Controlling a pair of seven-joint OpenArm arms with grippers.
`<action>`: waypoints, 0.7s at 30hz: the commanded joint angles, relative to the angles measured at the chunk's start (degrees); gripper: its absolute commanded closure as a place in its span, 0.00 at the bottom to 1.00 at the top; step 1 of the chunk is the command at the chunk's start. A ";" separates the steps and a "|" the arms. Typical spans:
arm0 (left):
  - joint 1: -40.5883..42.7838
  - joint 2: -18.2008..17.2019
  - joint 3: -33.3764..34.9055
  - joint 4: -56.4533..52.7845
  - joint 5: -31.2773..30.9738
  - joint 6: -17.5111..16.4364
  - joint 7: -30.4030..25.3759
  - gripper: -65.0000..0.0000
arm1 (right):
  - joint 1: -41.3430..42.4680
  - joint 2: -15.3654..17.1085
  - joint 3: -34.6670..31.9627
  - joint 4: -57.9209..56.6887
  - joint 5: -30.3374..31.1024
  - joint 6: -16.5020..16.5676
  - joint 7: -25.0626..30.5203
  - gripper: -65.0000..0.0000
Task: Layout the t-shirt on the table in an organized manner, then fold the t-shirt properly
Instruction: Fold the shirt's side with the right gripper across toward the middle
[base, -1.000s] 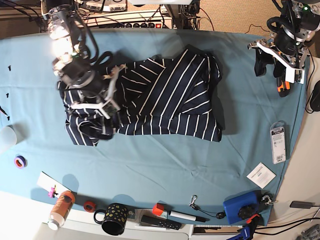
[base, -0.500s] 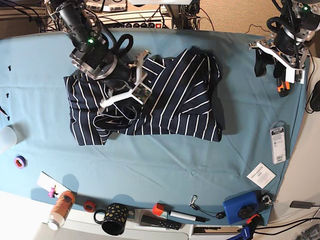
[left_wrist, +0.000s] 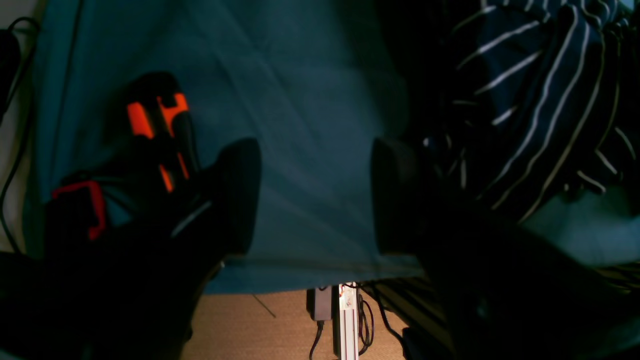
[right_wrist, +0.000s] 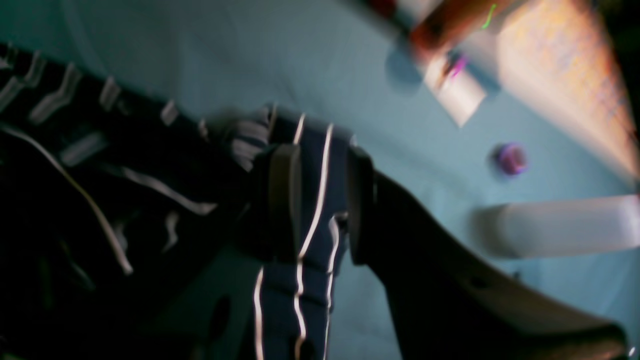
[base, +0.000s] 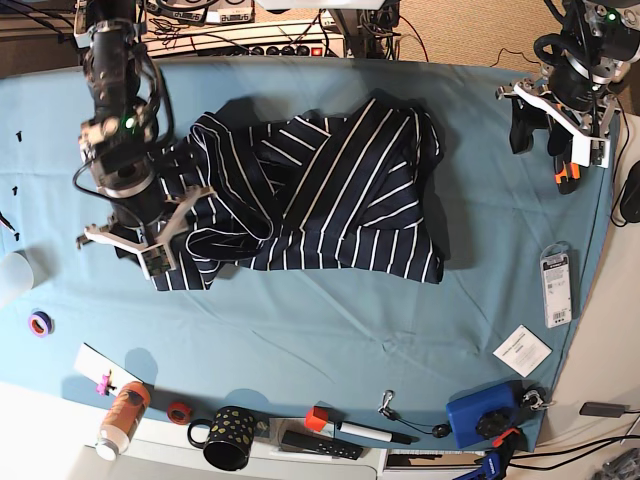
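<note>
Base view: shirt (base: 330, 195) lies bunched and creased on the table (base: 330, 320), left of centre, nearer the far edge than the near one. Stripes run diagonal over the middle, folds overlap, one flap is turned across the left part. Not spread flat.

R gripper (base: 145, 243) is above the shirt's left lower corner. R wrist view, blurred: a striped strip of shirt (right_wrist: 312, 200) shows between the two fingers (right_wrist: 282, 200); jaws are partly apart with the cloth on the table well below the gap. More of the shirt is dark at that view's left, with table cloth (right_wrist: 200, 50) beyond.

L gripper (base: 560, 120) is at the far right corner of the table, well apart from the shirt. L wrist view: fingers (left_wrist: 240, 195) spread wide, nothing between them but bare table (left_wrist: 310, 125); shirt edge (left_wrist: 540, 100) at upper right, an orange and black tool (left_wrist: 160, 130) at left.

Along the near edge, l to r in base view: purple tape ring (base: 40, 323), bottle (base: 122, 418), red ring (base: 179, 412), spotted mug (base: 228, 437), remote (base: 320, 445), pen (base: 375, 433), blue box (base: 482, 414). White card (base: 521, 350) and a packet (base: 556, 285) lie at right, a white cup (base: 12, 275) at the left edge.
</note>
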 joint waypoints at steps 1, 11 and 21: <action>0.17 -0.46 -0.22 0.92 -0.63 -0.22 -1.44 0.46 | 0.68 0.55 0.68 -0.50 -0.50 -0.46 1.42 0.76; 0.17 -0.46 -0.22 0.92 -0.61 -0.24 -1.42 0.46 | 1.31 -0.68 0.59 -6.73 3.67 -1.68 1.86 0.76; 0.20 -0.46 -0.22 0.92 -0.61 -0.22 -1.44 0.46 | 10.64 -7.10 -3.34 -23.47 4.92 4.68 3.43 0.76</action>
